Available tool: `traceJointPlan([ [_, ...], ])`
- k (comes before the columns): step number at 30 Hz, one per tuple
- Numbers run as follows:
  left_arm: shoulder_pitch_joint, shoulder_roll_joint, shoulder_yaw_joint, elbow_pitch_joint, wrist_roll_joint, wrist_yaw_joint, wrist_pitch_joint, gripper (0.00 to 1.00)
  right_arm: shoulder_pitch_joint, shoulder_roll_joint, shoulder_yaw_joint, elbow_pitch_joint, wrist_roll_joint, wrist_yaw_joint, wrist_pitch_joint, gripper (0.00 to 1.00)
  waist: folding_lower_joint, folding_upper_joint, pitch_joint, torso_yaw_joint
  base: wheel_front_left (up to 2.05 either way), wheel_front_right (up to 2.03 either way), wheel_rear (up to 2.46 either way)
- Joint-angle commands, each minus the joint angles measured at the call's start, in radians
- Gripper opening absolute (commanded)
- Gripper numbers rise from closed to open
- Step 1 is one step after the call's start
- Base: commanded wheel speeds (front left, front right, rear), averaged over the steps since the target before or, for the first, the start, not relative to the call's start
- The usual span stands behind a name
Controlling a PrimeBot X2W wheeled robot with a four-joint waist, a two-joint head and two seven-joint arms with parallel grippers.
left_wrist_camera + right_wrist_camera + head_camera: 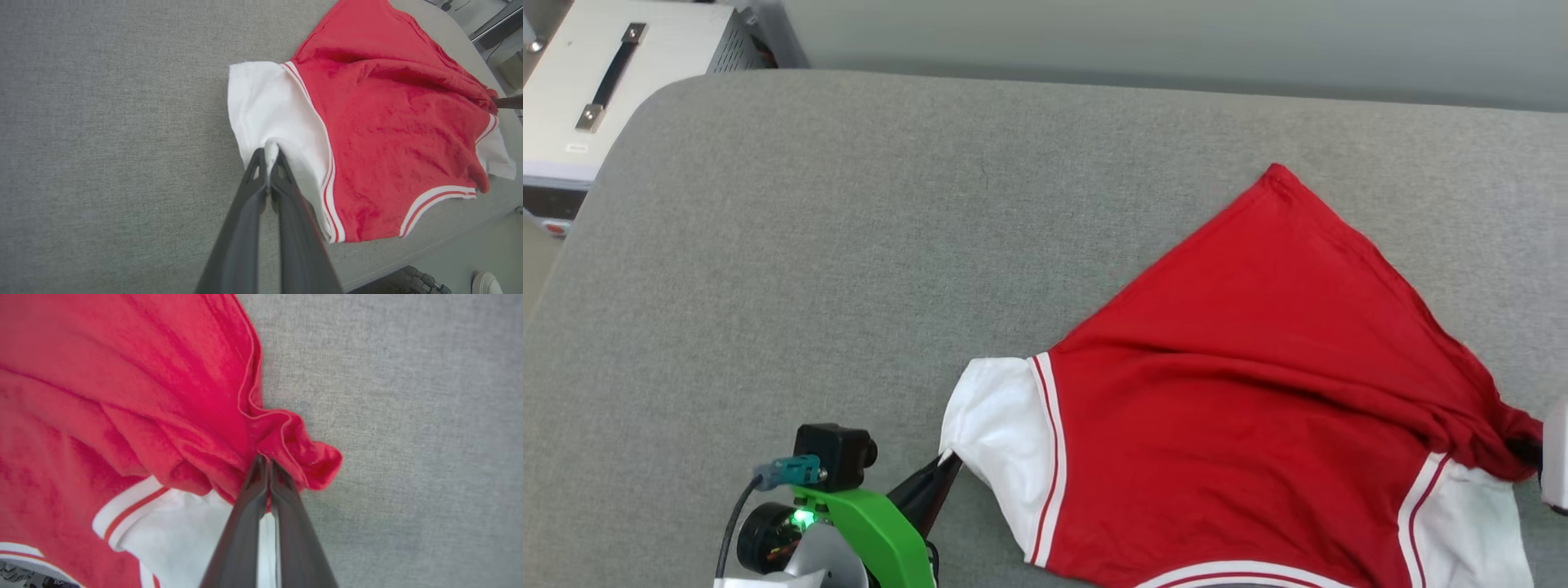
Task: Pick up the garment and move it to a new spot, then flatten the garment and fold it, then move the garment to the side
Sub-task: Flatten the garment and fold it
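Grey padded table (809, 245); shirt (1258, 367) lies at its near right, plain side up. Left gripper (269, 154) is clamped on the white sleeve (265, 102), right gripper (265, 462) on a bunched red edge. Pull both apart evenly and stay low, so the wrinkles tension out. No readable lettering.

Head view overhead, downward; wrist views close; garment (1258, 392) shared.

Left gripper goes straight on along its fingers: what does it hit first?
The white sleeve of the garment, which the left gripper is shut on; beyond it, probably just the grey surface.
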Motion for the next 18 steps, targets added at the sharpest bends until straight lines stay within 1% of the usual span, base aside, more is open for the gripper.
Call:
traceJointPlan([
  [1,0.017,-0.007,0.001,0.005,-0.002,0.005,-0.009,0.00,0.034,0.009,-0.013,-0.013,0.004,-0.001,-0.009,0.00,0.0001,-0.0001,-0.060,-0.050,0.00,0.00,0.00],
  [5,0.031,-0.018,-0.001,0.017,-0.011,0.006,-0.020,0.00,0.122,0.043,-0.067,-0.048,0.007,-0.001,-0.028,0.00,0.0001,-0.0001,-0.070,-0.059,0.00,0.00,0.00],
  [6,0.035,-0.025,-0.004,0.022,-0.014,0.004,-0.024,0.00,0.167,0.058,-0.083,-0.067,0.004,-0.001,-0.032,0.00,0.0001,-0.0001,-0.072,-0.061,0.00,0.00,0.00],
  [9,0.037,-0.031,-0.007,0.033,-0.015,0.002,-0.029,0.00,0.223,0.079,-0.108,-0.088,-0.004,-0.001,-0.041,0.00,0.0001,-0.0001,-0.073,-0.064,0.00,0.00,0.00],
  [13,0.031,-0.043,-0.010,0.050,-0.014,-0.001,-0.037,0.00,0.267,0.109,-0.129,-0.092,-0.011,-0.001,-0.048,0.00,0.0001,-0.0001,-0.074,-0.063,0.00,0.00,0.00],
  [18,0.024,-0.057,-0.015,0.061,-0.017,-0.005,-0.039,0.00,0.290,0.117,-0.131,-0.090,-0.017,-0.001,-0.049,0.00,0.0001,-0.0001,-0.084,-0.061,0.00,0.00,0.00],
])
